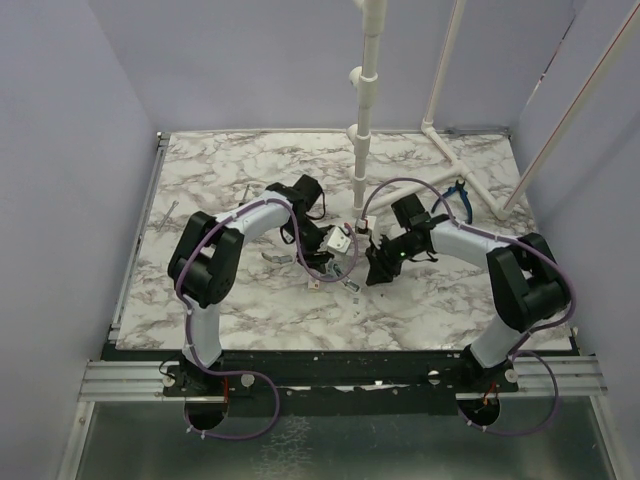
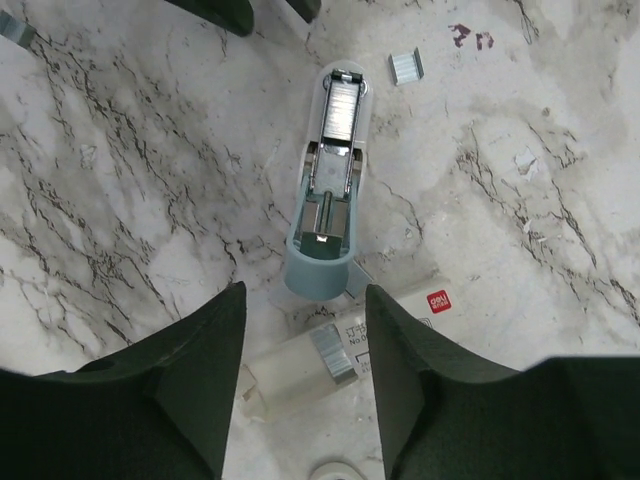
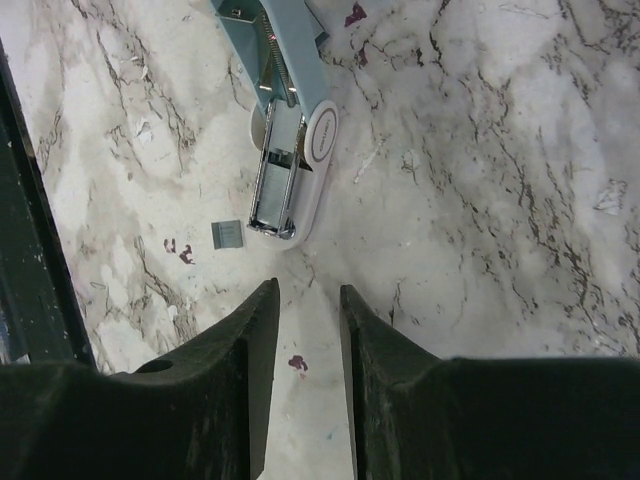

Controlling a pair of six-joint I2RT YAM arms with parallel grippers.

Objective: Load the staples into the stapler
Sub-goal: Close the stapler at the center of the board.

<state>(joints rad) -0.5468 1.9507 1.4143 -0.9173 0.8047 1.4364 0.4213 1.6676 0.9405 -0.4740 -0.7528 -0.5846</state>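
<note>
The stapler (image 2: pixel 330 190) lies flipped open on the marble table, its teal part (image 2: pixel 318 270) nearest my left gripper and its white part farther off. A silvery ridged strip of staples (image 2: pixel 343 105) sits in its open channel. A short loose piece of staples (image 2: pixel 405 67) lies by the stapler's far end. My left gripper (image 2: pixel 305 300) hangs open above a white box. In the right wrist view the stapler (image 3: pixel 290 150) lies just ahead of my right gripper (image 3: pixel 308 290), which is open with bare table between its fingers. The loose piece of staples (image 3: pixel 227 233) lies to its left.
The small white oblong box (image 2: pixel 300 375) with a red label carries another staple strip (image 2: pixel 333 355) and lies under the left fingers. Blue-handled pliers (image 1: pixel 460 190) lie at the back right. A white pipe frame (image 1: pixel 365 100) stands behind both arms.
</note>
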